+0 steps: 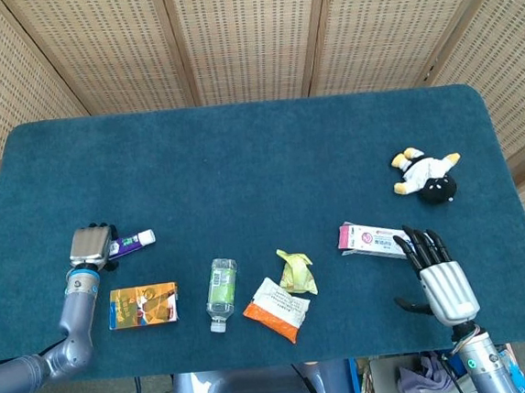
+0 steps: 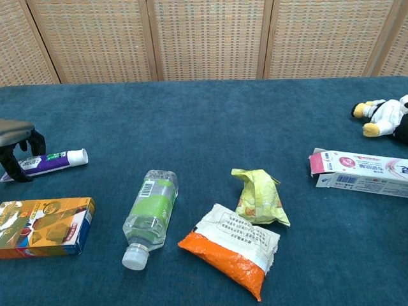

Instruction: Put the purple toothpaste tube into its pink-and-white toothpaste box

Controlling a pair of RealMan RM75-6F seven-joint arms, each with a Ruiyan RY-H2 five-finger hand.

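Woven wicker screens back a table [image 1: 240, 152] covered in dark blue felt. At the frame's left, the purple toothpaste tube [image 2: 54, 161] with its white cap lies flat, its tail end under the left hand [image 1: 90, 243], whose dark fingers [image 2: 14, 159] curl down around it. At lower right, the right hand [image 1: 435, 273] hovers, fingers spread, beside the pink-and-white toothpaste box [image 2: 360, 171], one end flap open.

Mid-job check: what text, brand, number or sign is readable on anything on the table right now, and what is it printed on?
No text reads clearly in either view.
Toothpaste box: print and barcode, too small.
Toothpaste tube: label blurred.
Water bottle: barcode only, digits unreadable.
Orange-and-white packet: printed lines, too small.
Orange box: pictures, lettering blurred.
Yellow packet: nothing legible.
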